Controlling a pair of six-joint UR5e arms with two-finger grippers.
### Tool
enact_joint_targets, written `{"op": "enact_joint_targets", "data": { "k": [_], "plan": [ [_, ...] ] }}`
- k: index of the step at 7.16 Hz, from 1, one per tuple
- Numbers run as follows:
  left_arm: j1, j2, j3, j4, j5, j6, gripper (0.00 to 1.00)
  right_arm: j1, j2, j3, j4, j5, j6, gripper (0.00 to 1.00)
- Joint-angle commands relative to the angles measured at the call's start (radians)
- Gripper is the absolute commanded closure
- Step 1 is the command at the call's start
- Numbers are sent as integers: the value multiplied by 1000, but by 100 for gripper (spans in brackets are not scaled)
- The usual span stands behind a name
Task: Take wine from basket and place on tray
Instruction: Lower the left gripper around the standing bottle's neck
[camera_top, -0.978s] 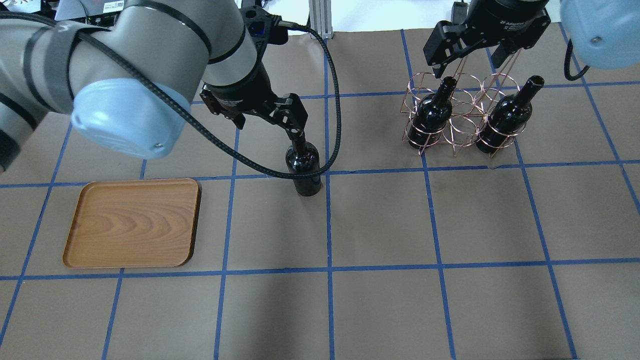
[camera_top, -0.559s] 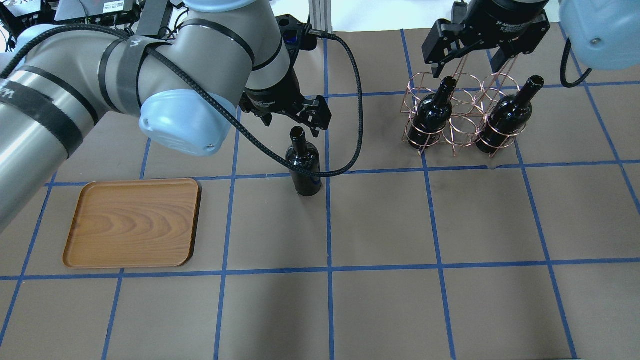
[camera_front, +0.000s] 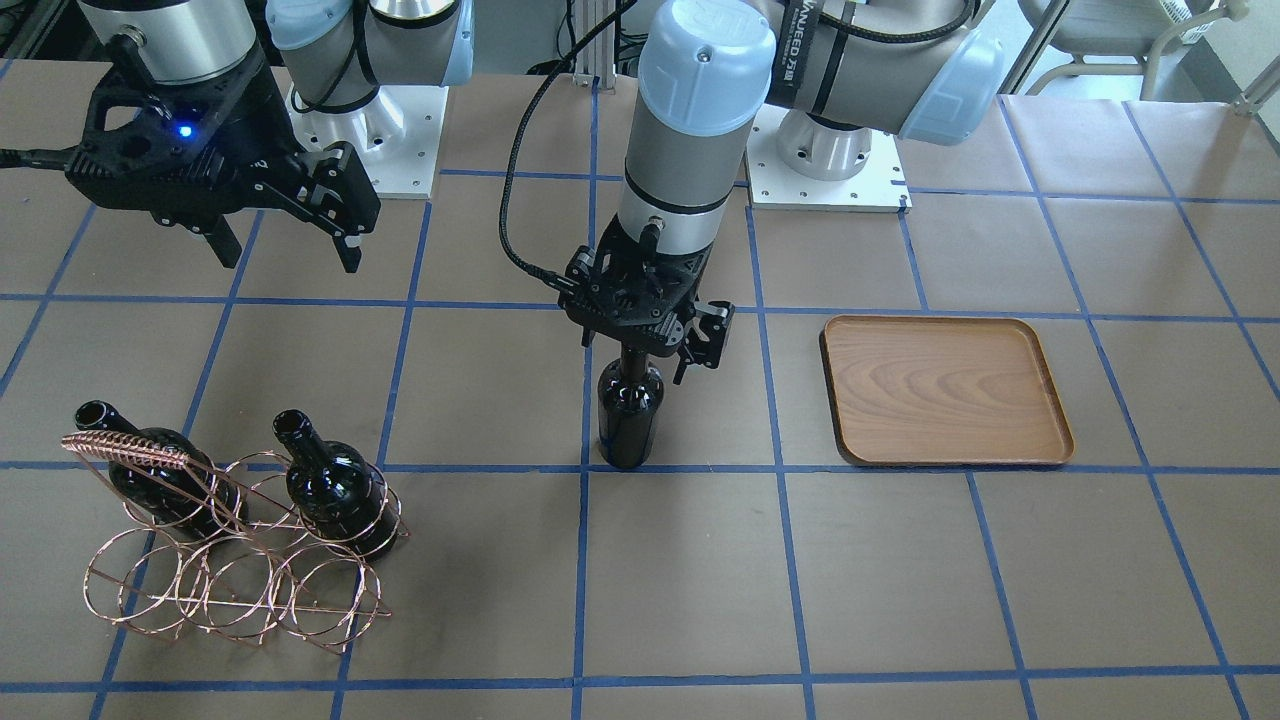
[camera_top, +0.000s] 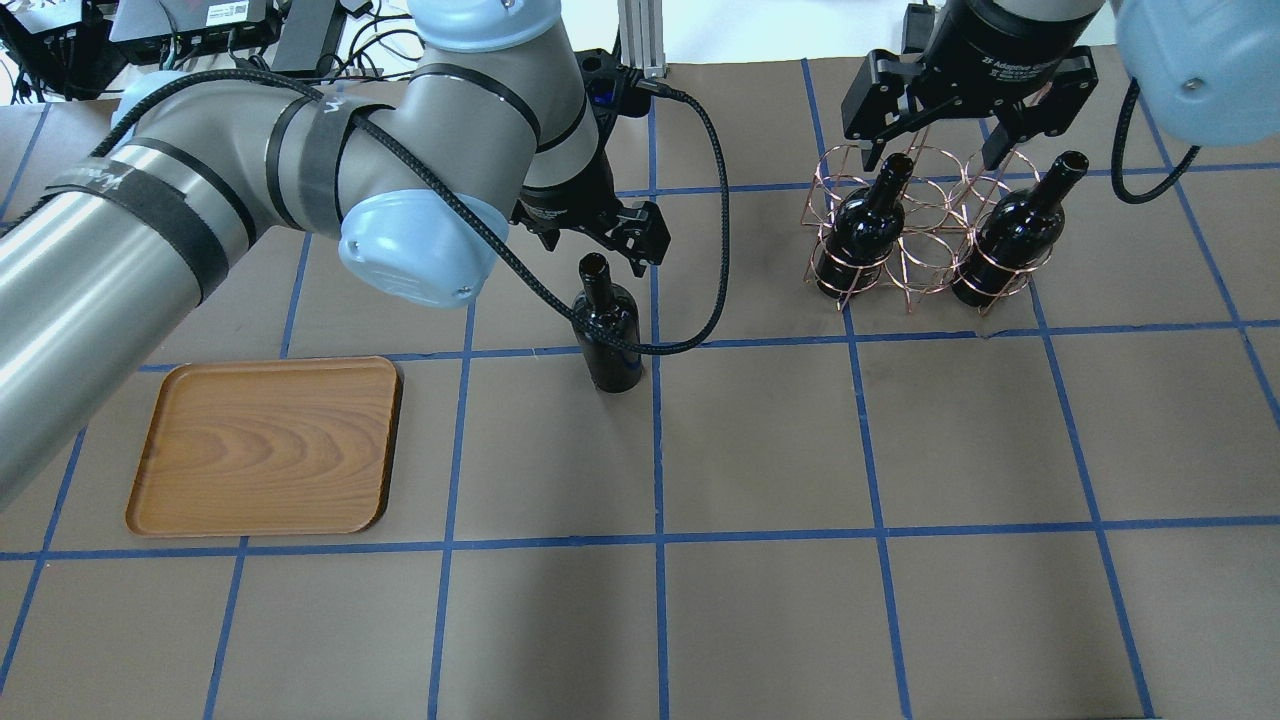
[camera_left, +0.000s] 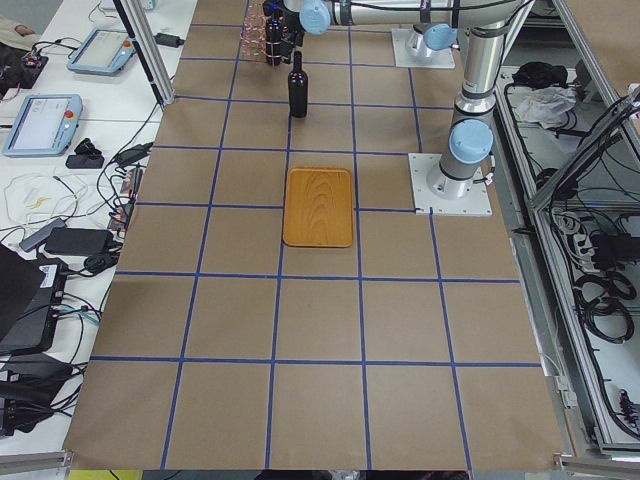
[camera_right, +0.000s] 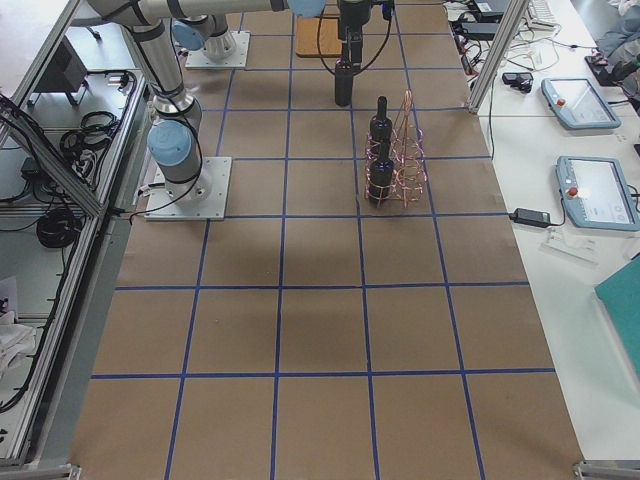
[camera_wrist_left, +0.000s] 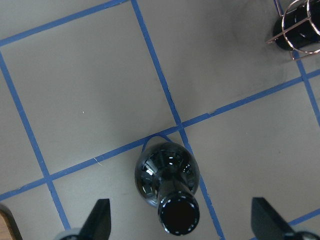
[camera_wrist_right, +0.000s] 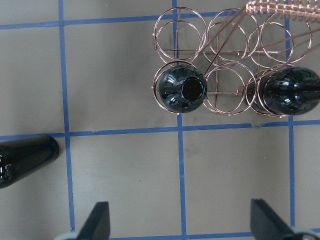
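Observation:
One wine bottle (camera_top: 606, 325) stands upright on the table paper, between the tray and the basket; it also shows in the front view (camera_front: 630, 420). My left gripper (camera_top: 612, 238) is open just above its mouth and holds nothing. In the left wrist view the mouth (camera_wrist_left: 179, 216) lies between the spread fingertips (camera_wrist_left: 100, 221). The wooden tray (camera_top: 265, 445) lies empty. The copper wire basket (camera_top: 925, 255) holds two bottles (camera_top: 865, 235) (camera_top: 1015, 240). My right gripper (camera_top: 937, 128) hangs open and empty behind the basket.
Blue tape lines grid the brown table paper. The basket's middle rings (camera_wrist_right: 225, 95) hold nothing. The left arm's black cable (camera_top: 690, 330) loops down beside the standing bottle. The arm bases (camera_front: 830, 170) stand at the table's back edge.
My left gripper has stayed open above the standing bottle, come down and moved a little toward the basket; the arm has swung round. The bottle stays in place. The right gripper has barely moved.

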Motion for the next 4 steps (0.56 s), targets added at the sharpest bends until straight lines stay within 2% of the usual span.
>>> {"op": "enact_joint_targets", "data": {
  "k": [1, 2, 3, 4],
  "plan": [
    [0, -25, -5, 15, 1, 3, 6, 0, 0, 0, 0, -1, 0, 0],
    [0, -33, -5, 15, 1, 23, 14, 0, 0, 0, 0, -1, 0, 0],
    [0, -37, -7, 12, 1, 46, 14, 0, 0, 0, 0, 0, 0, 0],
    [0, -39, -7, 5, 1, 46, 21, 4, -2, 3, -1, 8, 0, 0]
  ]
}}
